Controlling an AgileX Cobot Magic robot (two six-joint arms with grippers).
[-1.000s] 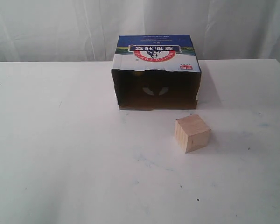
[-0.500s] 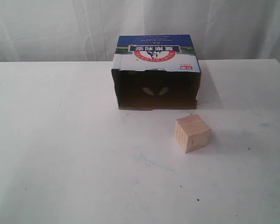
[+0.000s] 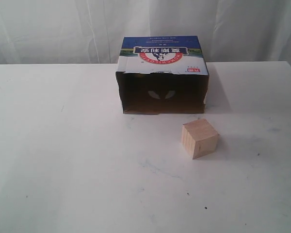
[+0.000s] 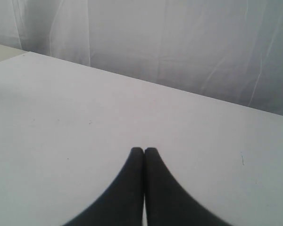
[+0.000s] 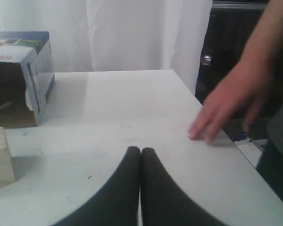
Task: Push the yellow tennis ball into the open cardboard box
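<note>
The open cardboard box (image 3: 162,73), its red logo's Chinese characters upside down, stands far-centre on the table (image 3: 63,160); a wooden cube (image 3: 199,138) sits near-right of its mouth; the yellow tennis ball's place cannot be told; left fingers (image 4: 133,181) and right fingers (image 5: 127,181) are clenched, empty; only the right wrist view shows a person's hand (image 5: 226,110) at the table's right edge.

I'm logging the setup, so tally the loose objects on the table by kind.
Cardboard box: 1
Wooden cube: 1
Tennis ball: 0 in view
Total: 2
</note>
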